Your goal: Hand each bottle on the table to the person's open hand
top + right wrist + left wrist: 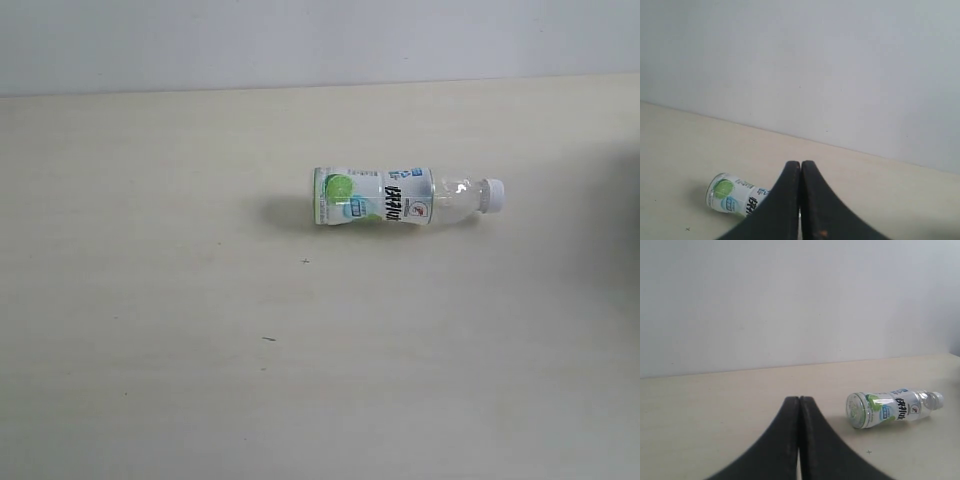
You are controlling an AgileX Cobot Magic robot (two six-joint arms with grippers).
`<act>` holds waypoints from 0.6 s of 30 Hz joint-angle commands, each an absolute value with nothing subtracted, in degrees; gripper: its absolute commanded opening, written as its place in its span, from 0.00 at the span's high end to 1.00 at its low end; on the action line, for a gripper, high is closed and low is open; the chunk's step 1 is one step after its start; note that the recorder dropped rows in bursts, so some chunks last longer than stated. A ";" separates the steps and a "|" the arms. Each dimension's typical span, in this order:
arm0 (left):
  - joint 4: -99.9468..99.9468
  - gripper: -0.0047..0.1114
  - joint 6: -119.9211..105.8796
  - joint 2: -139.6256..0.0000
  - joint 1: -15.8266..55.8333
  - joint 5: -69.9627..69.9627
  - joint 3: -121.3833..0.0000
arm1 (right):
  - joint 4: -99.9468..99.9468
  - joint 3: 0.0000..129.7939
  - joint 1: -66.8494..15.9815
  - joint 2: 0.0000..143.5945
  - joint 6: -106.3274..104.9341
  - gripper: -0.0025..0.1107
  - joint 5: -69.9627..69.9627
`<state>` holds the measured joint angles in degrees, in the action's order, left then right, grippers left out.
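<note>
Wide flat pale cream tabletop (150, 380), faintly grained, few tiny dark specks. Black two-fingered left gripper (799, 402): fingers pressed flat together, nothing held. Black right gripper (800, 166): likewise closed tight, empty. Small clear plastic bottle (400, 196), white label with lime mark: lies on its side on tabletop, right of centre in exterior view. White cap (492, 194) points right.

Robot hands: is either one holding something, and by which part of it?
Nothing is held. The left hand and the right hand are both shut on nothing. The lime bottle lies on its side on the table, untouched.
</note>
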<state>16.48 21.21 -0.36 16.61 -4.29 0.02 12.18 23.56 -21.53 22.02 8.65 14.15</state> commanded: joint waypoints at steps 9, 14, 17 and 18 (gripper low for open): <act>16.57 0.96 21.25 0.00 16.63 -3.79 0.00 | 12.39 23.17 -21.36 19.17 9.47 0.98 17.88; 16.57 0.96 21.25 0.00 16.63 -3.79 0.00 | 12.56 23.17 -21.36 15.92 9.47 0.98 17.88; 16.57 0.96 21.25 0.00 16.63 -3.79 0.00 | 12.56 23.17 -21.36 13.48 9.47 0.98 18.16; 16.57 0.96 21.25 0.00 16.63 -3.79 0.00 | 12.56 23.17 -21.36 12.67 9.47 0.98 18.26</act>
<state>16.48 21.21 -0.36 16.61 -4.29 0.02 12.18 23.56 -21.53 14.68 9.21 18.21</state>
